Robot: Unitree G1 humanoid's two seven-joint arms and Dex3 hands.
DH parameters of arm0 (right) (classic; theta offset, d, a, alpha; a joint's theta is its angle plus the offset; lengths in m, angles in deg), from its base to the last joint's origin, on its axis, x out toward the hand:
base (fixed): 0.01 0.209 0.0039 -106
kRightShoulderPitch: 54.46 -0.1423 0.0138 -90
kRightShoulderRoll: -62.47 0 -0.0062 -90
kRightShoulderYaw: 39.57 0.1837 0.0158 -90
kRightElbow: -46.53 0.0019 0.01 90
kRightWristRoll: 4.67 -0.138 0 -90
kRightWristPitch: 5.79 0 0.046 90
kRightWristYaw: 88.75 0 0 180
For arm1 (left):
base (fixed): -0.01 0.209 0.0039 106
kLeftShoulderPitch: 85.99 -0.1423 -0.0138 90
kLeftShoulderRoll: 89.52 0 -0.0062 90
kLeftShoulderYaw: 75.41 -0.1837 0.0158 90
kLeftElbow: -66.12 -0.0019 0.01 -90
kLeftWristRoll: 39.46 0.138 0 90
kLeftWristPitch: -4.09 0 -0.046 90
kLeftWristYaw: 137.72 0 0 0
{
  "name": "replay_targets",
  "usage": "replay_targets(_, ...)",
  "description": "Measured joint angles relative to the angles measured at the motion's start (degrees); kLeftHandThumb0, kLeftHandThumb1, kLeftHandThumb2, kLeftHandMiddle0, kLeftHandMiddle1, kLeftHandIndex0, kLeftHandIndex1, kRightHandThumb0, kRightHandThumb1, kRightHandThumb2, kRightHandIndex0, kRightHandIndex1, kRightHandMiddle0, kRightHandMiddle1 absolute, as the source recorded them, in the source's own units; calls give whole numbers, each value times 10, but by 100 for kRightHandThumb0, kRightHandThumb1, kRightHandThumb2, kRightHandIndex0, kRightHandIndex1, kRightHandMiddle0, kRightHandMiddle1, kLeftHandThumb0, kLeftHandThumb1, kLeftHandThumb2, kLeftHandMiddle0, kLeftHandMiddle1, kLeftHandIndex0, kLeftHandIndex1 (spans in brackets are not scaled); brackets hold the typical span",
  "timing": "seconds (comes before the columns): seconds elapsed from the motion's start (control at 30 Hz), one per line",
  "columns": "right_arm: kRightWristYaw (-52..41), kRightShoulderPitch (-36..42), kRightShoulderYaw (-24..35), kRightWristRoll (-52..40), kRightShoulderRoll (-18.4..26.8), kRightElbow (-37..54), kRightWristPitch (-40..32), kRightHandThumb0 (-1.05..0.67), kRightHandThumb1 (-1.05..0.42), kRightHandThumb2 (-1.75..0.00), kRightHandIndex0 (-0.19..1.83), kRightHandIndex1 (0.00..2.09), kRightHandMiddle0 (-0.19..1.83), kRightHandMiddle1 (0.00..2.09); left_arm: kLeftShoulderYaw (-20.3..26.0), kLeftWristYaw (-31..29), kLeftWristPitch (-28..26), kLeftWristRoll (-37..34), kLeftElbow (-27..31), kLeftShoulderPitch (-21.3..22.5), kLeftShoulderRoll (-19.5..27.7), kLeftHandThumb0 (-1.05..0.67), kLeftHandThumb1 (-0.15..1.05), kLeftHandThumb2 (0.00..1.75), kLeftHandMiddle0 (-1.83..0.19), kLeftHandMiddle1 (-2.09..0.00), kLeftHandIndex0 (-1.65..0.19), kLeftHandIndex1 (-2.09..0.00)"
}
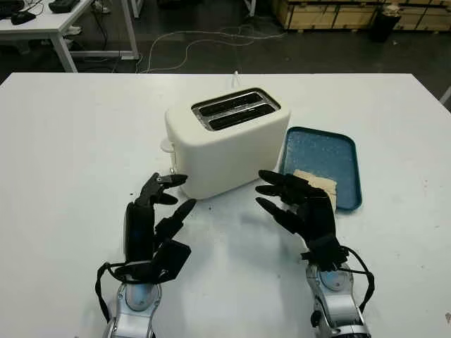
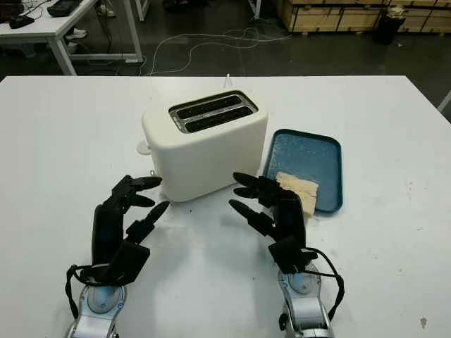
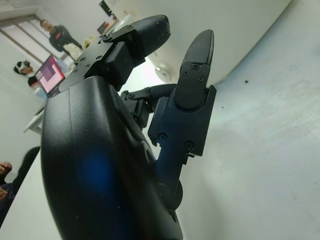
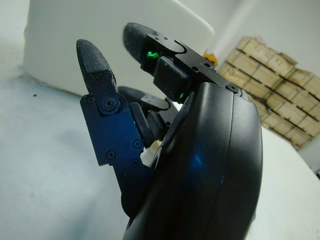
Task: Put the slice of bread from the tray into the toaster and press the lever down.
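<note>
A cream-white plastic two-slot toaster (image 1: 225, 141) stands in the middle of the white table (image 1: 70, 141), with its two dark slots facing up and nothing inside them. On its left end, about halfway up, there is a small white lever knob (image 1: 166, 145). Just beside the toaster on its right lies a blue rectangular tray (image 1: 323, 153), a little turned on the table. The pale square slice of bread (image 1: 320, 184) lies flat in the near part of this tray, close to its front rim.

The black three-finger left hand (image 1: 149, 222) is above the table in front of the left end of the toaster. It holds nothing and is released; its fingertips (image 1: 176, 180) are very near the front lower corner of the toaster, but I cannot tell if they touch it. The black right hand (image 1: 299, 204) is in front of the right end of the toaster, also released and holding nothing. It covers the near left corner of the bread in the head view; whether it touches the bread I cannot tell.

Behind the table is a dark floor with a white cable (image 1: 204, 39), another white desk (image 1: 49, 24) at the far left, and wooden crates (image 1: 338, 13) at the far right
</note>
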Motion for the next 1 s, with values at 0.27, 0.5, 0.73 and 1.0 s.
replay_targets(0.27, 3, -2, 0, 0, 0, -6, 2, -42, -78, 0, 55, 141, 75, 84, -2, -4, -1, 5, 0, 3, 0, -30, 92, 9, -42, -171, -39, -129)
replay_targets(0.5, 2, -3, -1, 17, 17, -15, 70, -46, -78, 0, 61, 115, 80, 61, -5, -4, -2, 5, 0, 5, -1, -31, 92, 9, -38, -173, -38, -130)
replay_targets(0.73, 119, -6, 61, 184, 96, -23, 231, -54, -81, 0, 50, 99, 75, 33, -8, -2, -1, 9, -9, 12, -1, -30, 92, 10, -41, -173, -38, -130)
replay_targets(1.0, 246, 1, 99, 330, 172, -35, 256, -52, -77, 0, 55, 49, 75, 1, -7, 6, 12, 11, -28, 15, 2, -30, 92, 10, -42, -170, -38, -130)
